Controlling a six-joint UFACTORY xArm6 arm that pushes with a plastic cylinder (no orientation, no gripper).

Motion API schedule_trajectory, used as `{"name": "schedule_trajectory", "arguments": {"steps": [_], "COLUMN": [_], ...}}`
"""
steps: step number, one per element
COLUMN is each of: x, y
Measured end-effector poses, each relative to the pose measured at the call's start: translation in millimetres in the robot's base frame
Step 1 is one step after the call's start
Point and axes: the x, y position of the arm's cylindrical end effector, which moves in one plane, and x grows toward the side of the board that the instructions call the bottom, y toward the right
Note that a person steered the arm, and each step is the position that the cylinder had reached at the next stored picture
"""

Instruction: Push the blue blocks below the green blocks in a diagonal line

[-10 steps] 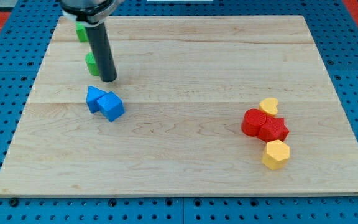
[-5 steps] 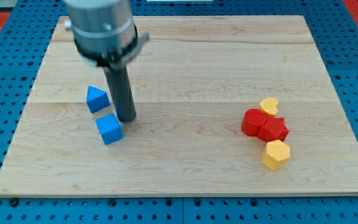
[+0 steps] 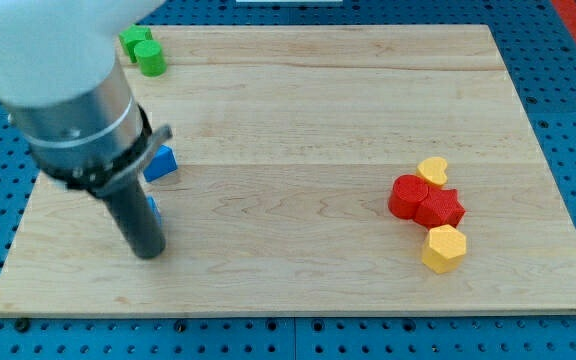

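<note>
Rod and arm housing lean in from the view's upper left, and my tip (image 3: 148, 250) rests on the wooden board (image 3: 298, 150) near its lower left edge, bare and holding nothing. One blue block (image 3: 162, 164) shows above the tip; another blue block (image 3: 153, 209) is only a sliver beside the rod, so its shape and facing can't be told. Two green blocks (image 3: 143, 50) sit touching at the board's top left corner.
</note>
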Motion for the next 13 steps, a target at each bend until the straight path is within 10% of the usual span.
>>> {"name": "schedule_trajectory", "arguments": {"steps": [4, 9, 11, 13], "x": [-165, -235, -196, -33], "y": [-12, -93, -69, 7]}}
